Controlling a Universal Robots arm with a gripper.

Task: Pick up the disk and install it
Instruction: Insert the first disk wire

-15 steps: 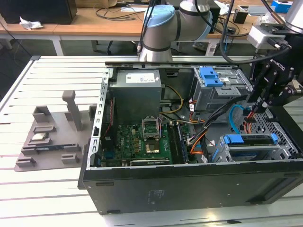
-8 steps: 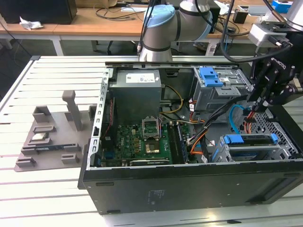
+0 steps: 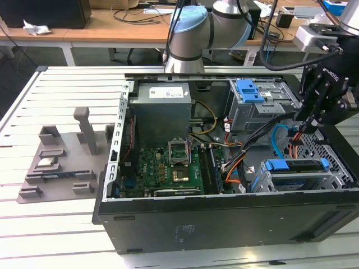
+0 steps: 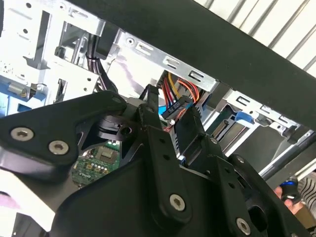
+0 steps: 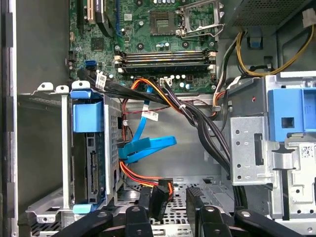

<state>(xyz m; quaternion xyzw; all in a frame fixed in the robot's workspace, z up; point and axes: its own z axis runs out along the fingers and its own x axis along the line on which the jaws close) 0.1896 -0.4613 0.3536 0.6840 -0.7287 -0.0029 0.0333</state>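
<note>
The disk [image 3: 296, 178] sits on edge in the drive cage at the exterior view's right end of the open computer case [image 3: 224, 224], with its blue bracket [image 3: 279, 165] on top. In the first wrist view the disk [image 5: 91, 165] stands in the same cage under the blue bracket [image 5: 88, 111]. My gripper [image 3: 297, 130] hangs just above and beside that cage. Its jaws are open around a black cable connector [image 5: 160, 197] with red and orange wires. Both wrist views show that connector [image 4: 175, 106] between my fingertips [image 4: 149, 106].
Black, orange and blue cables [image 5: 148, 145] cross the case floor between the cage and the motherboard [image 3: 168, 165]. A second metal cage with a blue latch [image 3: 249, 91] stands at the back. A grey fixture [image 3: 61, 162] lies on the table at the exterior view's left.
</note>
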